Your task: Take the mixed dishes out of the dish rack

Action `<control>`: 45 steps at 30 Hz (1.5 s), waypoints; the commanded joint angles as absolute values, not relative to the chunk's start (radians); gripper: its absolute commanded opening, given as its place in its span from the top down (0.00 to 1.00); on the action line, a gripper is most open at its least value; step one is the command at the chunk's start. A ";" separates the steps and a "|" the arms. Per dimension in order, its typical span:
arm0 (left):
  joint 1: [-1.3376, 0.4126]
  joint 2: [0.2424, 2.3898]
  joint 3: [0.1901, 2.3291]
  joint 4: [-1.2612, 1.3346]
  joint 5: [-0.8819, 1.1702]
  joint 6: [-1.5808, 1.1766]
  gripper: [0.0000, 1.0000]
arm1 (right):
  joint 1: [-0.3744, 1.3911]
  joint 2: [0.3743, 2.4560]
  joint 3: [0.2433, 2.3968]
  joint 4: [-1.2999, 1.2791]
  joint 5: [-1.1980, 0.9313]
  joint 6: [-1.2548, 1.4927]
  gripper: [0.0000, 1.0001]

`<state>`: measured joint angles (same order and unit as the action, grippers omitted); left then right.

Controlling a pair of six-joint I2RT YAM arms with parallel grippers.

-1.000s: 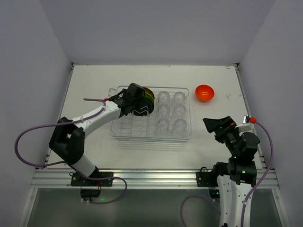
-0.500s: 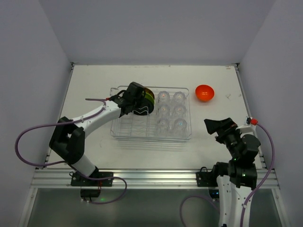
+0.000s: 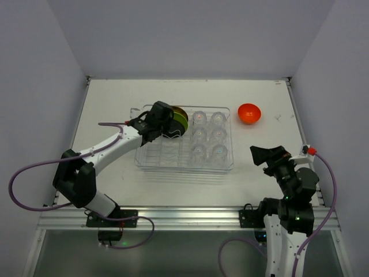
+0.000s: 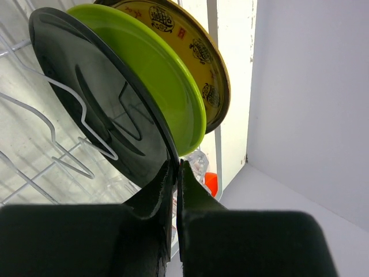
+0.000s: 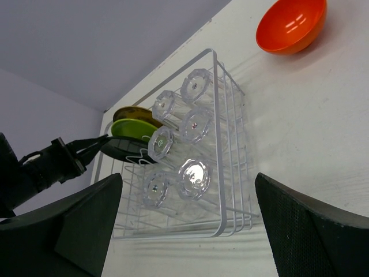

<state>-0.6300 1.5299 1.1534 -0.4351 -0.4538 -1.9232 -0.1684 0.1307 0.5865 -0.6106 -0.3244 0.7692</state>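
Left gripper (image 4: 176, 164) clamped on the rim of a glossy round black plate (image 4: 98, 109), upright in the ribbed rectangular dish rack (image 3: 184, 168). Right gripper (image 3: 266, 154) spread wide, empty.

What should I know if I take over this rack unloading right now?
Left gripper: shut on the black plate's rim, plate standing in the dish rack.
Right gripper: open, empty, above the table right of the rack.
Done: orange bowl sits on the table.
To do: black plate, lime-green plate, patterned plate, six glass cups, all in the rack.
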 commanded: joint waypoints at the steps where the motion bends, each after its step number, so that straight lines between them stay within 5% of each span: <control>1: -0.643 1.491 1.134 -0.416 -0.512 -1.965 1.00 | -0.169 0.141 0.615 -0.603 -0.310 0.747 0.01; 37: -0.815 1.232 1.006 -0.209 -0.836 -1.796 1.00 | -0.169 0.195 0.612 -0.588 -0.304 0.692 0.01; 45: -0.845 1.160 1.044 -0.202 -0.896 -1.449 1.00 | -0.169 0.236 0.644 -0.586 -0.342 0.675 0.01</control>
<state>-0.8337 1.2144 1.0031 -0.2462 -0.7811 -1.6653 -0.1684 0.2073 0.5945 -0.6140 -0.3248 0.7052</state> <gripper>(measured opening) 0.026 0.989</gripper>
